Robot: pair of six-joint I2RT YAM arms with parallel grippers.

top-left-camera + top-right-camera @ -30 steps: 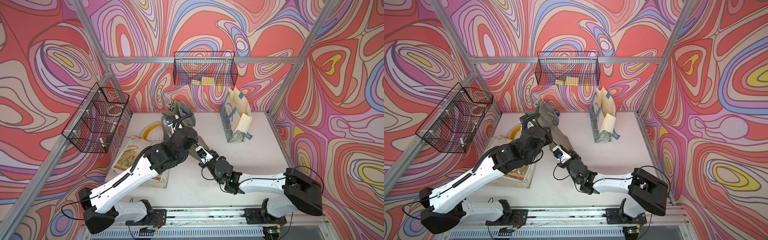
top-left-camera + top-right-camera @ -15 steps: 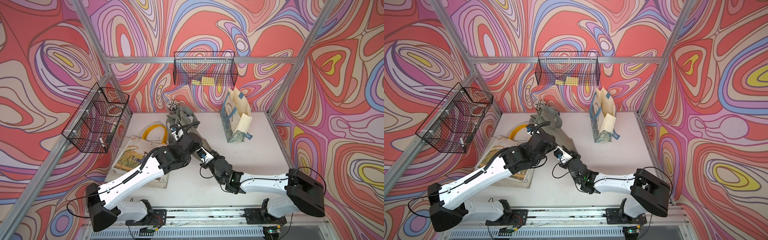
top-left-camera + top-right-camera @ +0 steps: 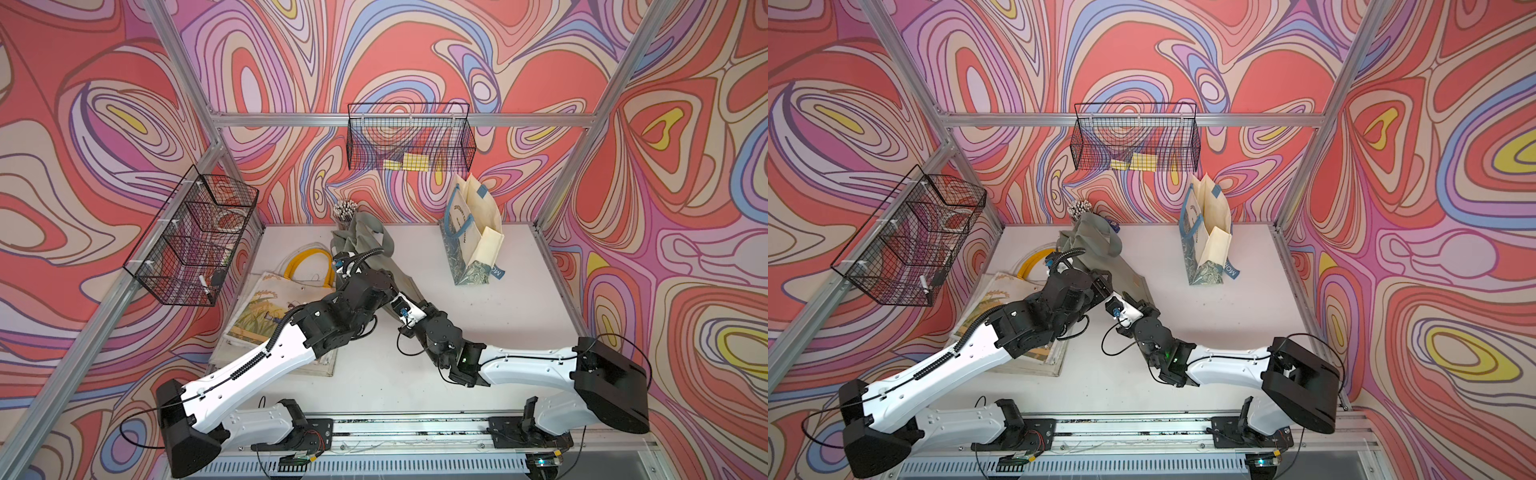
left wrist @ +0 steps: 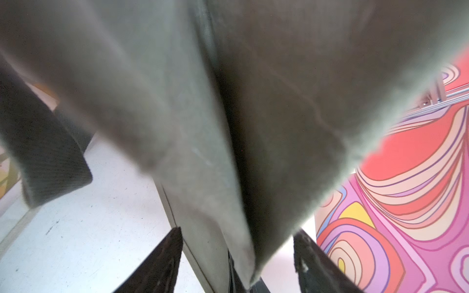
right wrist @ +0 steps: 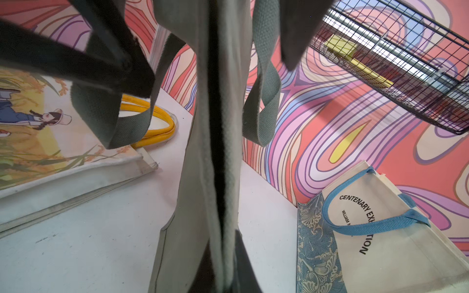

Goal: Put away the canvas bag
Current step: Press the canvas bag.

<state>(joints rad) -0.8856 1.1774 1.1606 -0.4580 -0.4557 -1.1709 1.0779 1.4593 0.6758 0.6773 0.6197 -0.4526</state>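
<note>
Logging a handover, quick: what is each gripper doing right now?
Left gripper: open, straddling the canvas bag without clamping it.
Right gripper: closed, holding the canvas bag.

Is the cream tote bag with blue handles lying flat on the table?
No, the cream tote bag with blue handles stands upright on the white table.

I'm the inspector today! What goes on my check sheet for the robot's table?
Surface: white table, few dark specks.
Job's things: grey bag, held up by one edge.
Clutter: picture tote lying flat; blue-handled bag standing; cup of sticks at back.
Grippers: right gripper shut on grey bag; left gripper open, fabric between its jaws.
Cables: black loops at both wrists.
Surroundings: swirly walls; two wire baskets, yellow notes in the back one.
</note>
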